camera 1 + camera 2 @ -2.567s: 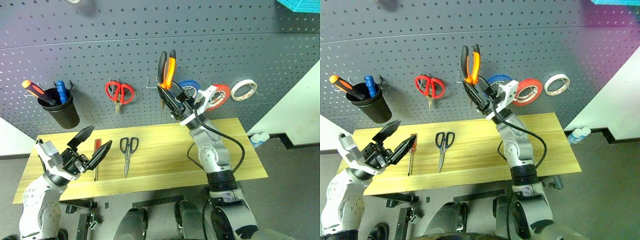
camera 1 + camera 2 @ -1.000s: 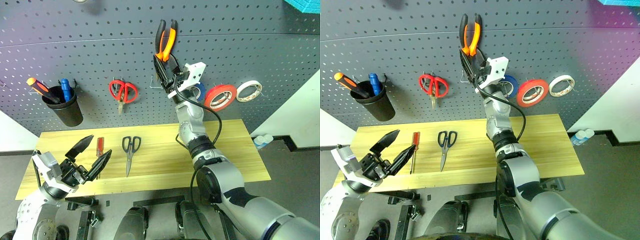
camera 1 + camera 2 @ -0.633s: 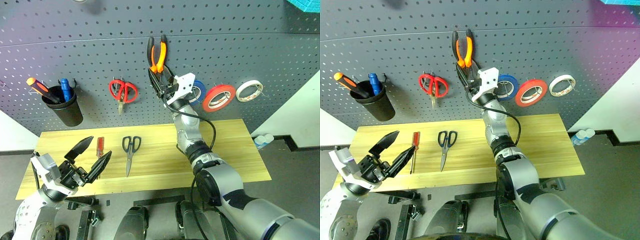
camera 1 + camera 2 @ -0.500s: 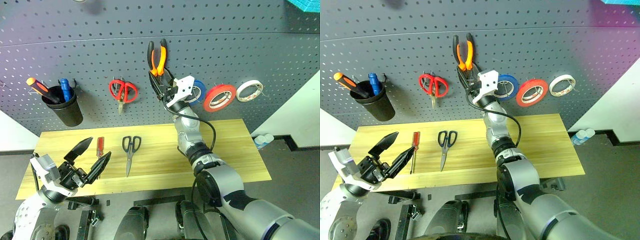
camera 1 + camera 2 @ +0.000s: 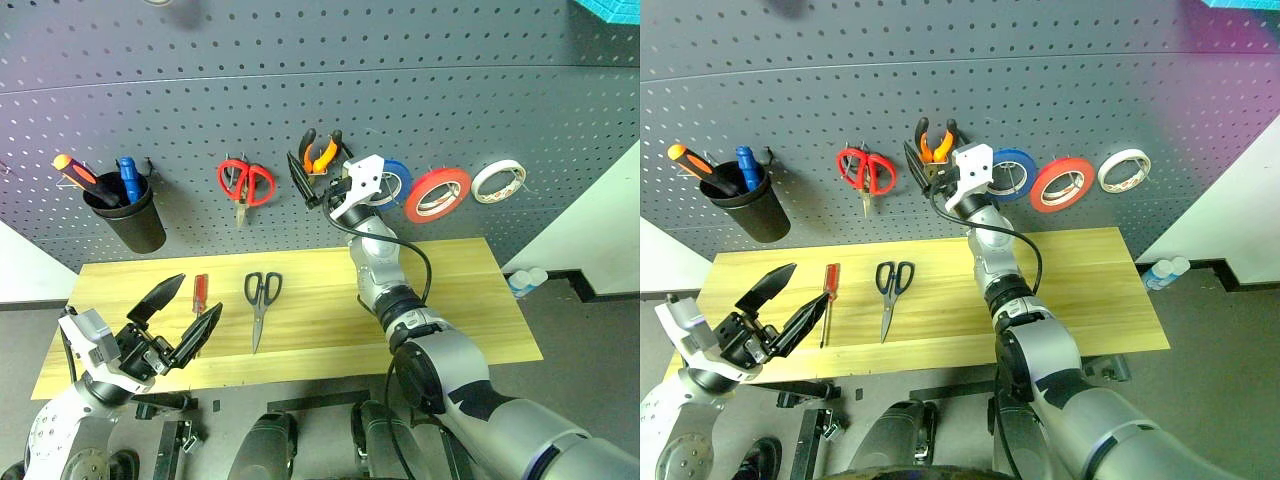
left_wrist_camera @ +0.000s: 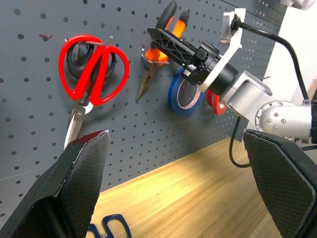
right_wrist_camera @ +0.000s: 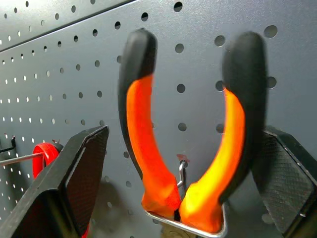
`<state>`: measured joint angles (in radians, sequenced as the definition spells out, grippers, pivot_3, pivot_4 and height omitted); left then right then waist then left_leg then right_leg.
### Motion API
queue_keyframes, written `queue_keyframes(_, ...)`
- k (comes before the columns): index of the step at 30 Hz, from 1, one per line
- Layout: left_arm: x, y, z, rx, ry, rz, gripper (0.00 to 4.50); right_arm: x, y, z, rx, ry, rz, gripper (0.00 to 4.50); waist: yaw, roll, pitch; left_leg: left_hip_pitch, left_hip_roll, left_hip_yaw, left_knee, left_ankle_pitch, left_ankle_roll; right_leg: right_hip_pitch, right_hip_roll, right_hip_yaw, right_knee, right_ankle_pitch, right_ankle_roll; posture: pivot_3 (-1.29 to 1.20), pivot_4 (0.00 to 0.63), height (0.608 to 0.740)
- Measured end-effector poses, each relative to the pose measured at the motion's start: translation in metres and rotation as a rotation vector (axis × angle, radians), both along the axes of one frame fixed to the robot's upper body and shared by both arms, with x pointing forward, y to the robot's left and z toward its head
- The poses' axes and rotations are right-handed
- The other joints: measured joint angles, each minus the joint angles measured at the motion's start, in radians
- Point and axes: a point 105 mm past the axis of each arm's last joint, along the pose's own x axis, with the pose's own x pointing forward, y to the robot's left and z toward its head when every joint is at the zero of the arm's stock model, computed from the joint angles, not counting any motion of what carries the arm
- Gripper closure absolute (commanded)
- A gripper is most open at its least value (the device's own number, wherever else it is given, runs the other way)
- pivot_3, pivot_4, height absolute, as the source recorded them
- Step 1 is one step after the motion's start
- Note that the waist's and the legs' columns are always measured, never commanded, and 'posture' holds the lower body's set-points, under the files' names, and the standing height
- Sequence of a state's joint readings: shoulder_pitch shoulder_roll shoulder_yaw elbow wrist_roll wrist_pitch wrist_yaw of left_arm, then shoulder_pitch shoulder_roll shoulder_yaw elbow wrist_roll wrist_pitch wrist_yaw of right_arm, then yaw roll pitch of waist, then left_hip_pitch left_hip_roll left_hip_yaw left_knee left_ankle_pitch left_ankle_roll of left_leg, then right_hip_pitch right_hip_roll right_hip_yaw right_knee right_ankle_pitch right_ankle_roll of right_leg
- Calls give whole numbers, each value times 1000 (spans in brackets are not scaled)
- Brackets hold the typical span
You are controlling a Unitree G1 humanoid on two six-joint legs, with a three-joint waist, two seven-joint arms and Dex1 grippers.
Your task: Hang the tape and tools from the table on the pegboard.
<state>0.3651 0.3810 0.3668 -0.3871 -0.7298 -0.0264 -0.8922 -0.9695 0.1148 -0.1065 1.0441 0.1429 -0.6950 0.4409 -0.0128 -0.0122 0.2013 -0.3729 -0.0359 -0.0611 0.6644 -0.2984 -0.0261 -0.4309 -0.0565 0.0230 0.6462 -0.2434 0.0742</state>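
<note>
At upper centre of the left eye view, the pliers [image 5: 318, 152] now hang on the pegboard [image 5: 450, 80]; right gripper [image 5: 315, 180] has released, fingers spread. Left wrist view: left gripper [image 6: 178, 188] spread, empty. Right wrist view: handles straddle the hook [image 7: 184, 171]. Scissors [image 5: 259, 300] and screwdriver [image 5: 197, 300] remain on the table [image 5: 450, 290]

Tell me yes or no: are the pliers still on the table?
No, the pliers hang on a metal hook on the pegboard.

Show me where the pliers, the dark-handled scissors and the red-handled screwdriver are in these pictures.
pliers [image 7: 148, 144]: right wrist view, on one orange handle, above the hook.
dark-handled scissors [image 5: 262, 290]: left eye view, on the finger loops, lying on the table.
red-handled screwdriver [image 5: 198, 291]: left eye view, on the red handle, lying on the table.
</note>
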Motion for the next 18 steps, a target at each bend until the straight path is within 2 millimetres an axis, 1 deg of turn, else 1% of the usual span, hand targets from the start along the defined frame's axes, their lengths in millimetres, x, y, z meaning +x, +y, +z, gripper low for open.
queue_keyframes(9,1,-1,1,0,-6,-5,0,-16,-25,17,102,-105,-18,45,1,0,0,0,0,0,0,0,0,0,0,0,-1,0,0,128,194,738)
queue_keyframes(12,1,-1,0,0,-6,-10,0,-24,-40,15,113,-114,-44,45,2,0,0,-1,0,0,-1,0,0,0,0,0,-1,0,0,116,199,738)
queue_keyframes(15,2,0,-1,-3,-4,-9,0,-28,-60,7,120,-78,-90,45,2,1,1,-1,0,0,-1,0,0,0,-1,0,-2,-1,-1,103,202,738)
queue_keyframes(17,3,0,-1,-6,-2,-9,0,-31,-76,6,114,-61,-123,45,2,2,2,-1,0,0,-1,0,0,0,-1,0,-2,-2,-2,93,203,738)
queue_keyframes(18,3,0,-2,-8,-1,-8,0,-32,-81,7,114,-57,-131,45,1,3,3,-1,0,0,-1,0,0,0,-1,0,-2,-2,-2,93,203,738)
